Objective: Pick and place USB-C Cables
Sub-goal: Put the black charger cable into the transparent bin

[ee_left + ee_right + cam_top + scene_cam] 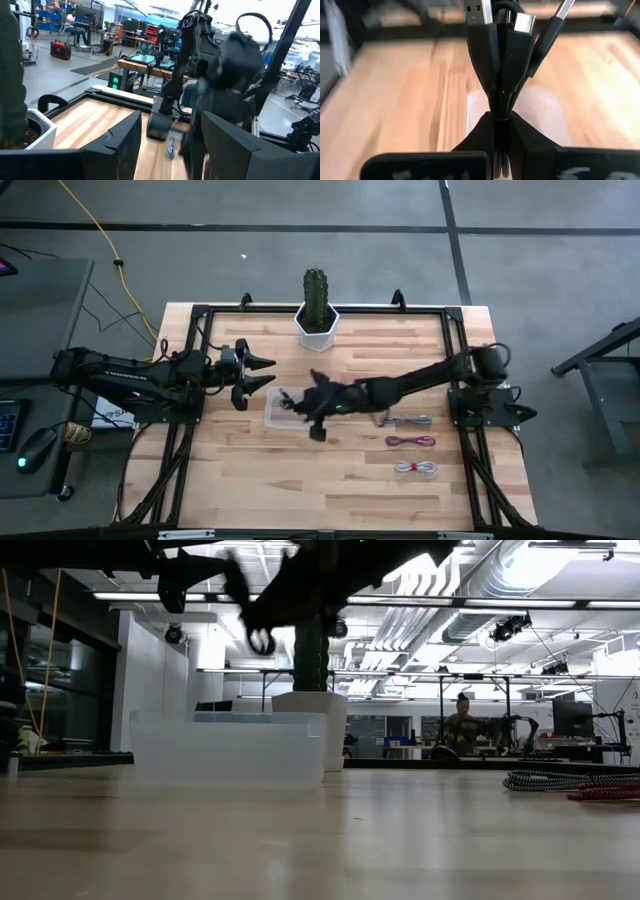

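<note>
The pale wooden surface (330, 480) lies bare toward its near edge, inside a black frame. A cactus pot (317, 320) stands at the far edge. The clear rectangular tray (273, 412) sits mid-surface; above it the right end effector (312, 416) pinches the black cable (501, 55). Grey (407, 421), red (411, 441) and whitish (416, 468) bundles lie rightward. The left end effector (258, 374) waits beside the tray, partly open.

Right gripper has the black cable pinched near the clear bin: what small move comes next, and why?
Probably lower slightly and open. The right gripper is shut on the black cable, with the clear bin below it; three cables, such as the dark red one, remain on the table.
</note>
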Controlling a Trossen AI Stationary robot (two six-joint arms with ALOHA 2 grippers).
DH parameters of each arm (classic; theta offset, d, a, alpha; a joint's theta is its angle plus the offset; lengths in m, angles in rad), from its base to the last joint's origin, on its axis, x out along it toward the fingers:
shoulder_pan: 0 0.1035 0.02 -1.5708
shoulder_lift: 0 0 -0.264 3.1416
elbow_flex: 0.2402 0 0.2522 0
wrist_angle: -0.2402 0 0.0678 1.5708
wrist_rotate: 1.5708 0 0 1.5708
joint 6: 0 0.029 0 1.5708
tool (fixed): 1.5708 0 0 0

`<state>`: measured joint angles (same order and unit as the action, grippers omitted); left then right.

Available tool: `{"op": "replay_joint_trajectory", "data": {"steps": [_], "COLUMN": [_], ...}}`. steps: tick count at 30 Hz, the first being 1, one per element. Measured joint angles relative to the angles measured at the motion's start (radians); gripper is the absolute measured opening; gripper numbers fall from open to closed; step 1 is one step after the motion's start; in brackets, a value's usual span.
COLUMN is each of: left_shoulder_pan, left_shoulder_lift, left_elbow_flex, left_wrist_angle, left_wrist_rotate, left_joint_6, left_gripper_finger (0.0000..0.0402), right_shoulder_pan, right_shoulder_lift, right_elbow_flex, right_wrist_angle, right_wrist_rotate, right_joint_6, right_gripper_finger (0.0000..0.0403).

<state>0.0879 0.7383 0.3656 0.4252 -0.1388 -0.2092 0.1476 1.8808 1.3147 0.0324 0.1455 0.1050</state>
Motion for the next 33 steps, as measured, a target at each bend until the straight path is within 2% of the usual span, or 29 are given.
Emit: {"op": "replay_joint_trajectory", "data": {"steps": [5, 10, 16, 20, 29, 33], "left_shoulder_pan": [0.000, 0.000, 0.000, 0.000, 0.000, 0.000], "left_shoulder_lift": [0.000, 0.000, 0.000, 0.000, 0.000, 0.000], "left_elbow_flex": [0.000, 0.000, 0.000, 0.000, 0.000, 0.000], "left_wrist_angle": [-0.001, -0.002, -0.002, -0.002, -0.002, -0.002], "left_wrist_rotate": [0.000, 0.001, 0.001, 0.001, 0.003, 0.003], "left_joint_6": [0.000, 0.000, 0.000, 0.000, 0.000, -0.017], "left_gripper_finger": [0.0188, 0.0188, 0.0188, 0.0188, 0.0188, 0.0188], "right_shoulder_pan": [-0.001, -0.001, 0.000, -0.001, -0.025, -0.042], "right_shoulder_lift": [0.136, 0.210, 0.221, 0.221, 0.236, 0.277], "right_elbow_flex": [0.164, 0.260, 0.275, 0.275, 0.275, 0.275], "right_wrist_angle": [-0.219, -0.324, -0.376, -0.411, -0.503, -0.506], "right_wrist_rotate": [0.000, -0.048, -0.086, -0.025, -0.013, -0.020], "right_joint_6": [0.002, 0.002, 0.041, 0.074, 0.203, 0.204], "right_gripper_finger": [0.0005, 0.0005, 0.0005, 0.0005, 0.0011, 0.0016]}}
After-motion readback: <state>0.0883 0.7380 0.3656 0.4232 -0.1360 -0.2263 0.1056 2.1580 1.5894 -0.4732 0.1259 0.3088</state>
